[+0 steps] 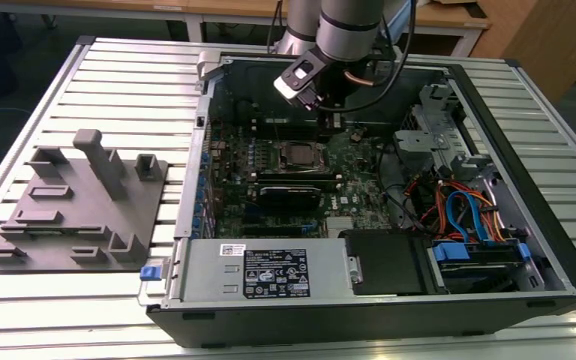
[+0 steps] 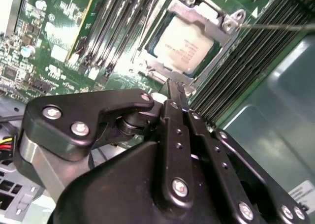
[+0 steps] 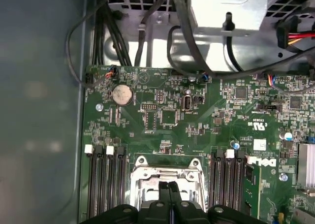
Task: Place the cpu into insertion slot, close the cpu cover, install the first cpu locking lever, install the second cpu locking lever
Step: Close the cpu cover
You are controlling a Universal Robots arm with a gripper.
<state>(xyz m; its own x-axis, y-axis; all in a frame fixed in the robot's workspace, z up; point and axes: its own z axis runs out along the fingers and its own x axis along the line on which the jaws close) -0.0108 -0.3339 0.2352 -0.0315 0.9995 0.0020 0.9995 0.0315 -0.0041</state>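
The cpu (image 2: 184, 42) lies flat in its socket on the green motherboard, its silver-grey top facing up. The cpu cover (image 2: 209, 10) is down around it, and the chip shows through its square window. A thin metal locking lever (image 2: 275, 26) sticks out from one socket corner over the black memory slots. My gripper (image 2: 174, 86) is shut with nothing between its fingers, and its tips hover just off the socket's edge. In the first wrist view the gripper (image 3: 170, 187) sits over the cover (image 3: 147, 171). The exterior view shows the gripper (image 1: 330, 105) above the socket (image 1: 295, 154).
The open computer case (image 1: 528, 150) rests on a slatted table. Black memory slots (image 3: 106, 184) flank the socket. Cables (image 1: 468, 214) and a drive cage fill the exterior view's right. A power supply (image 1: 268, 274) is at the front. A grey fixture plate (image 1: 78, 202) stands outside the case.
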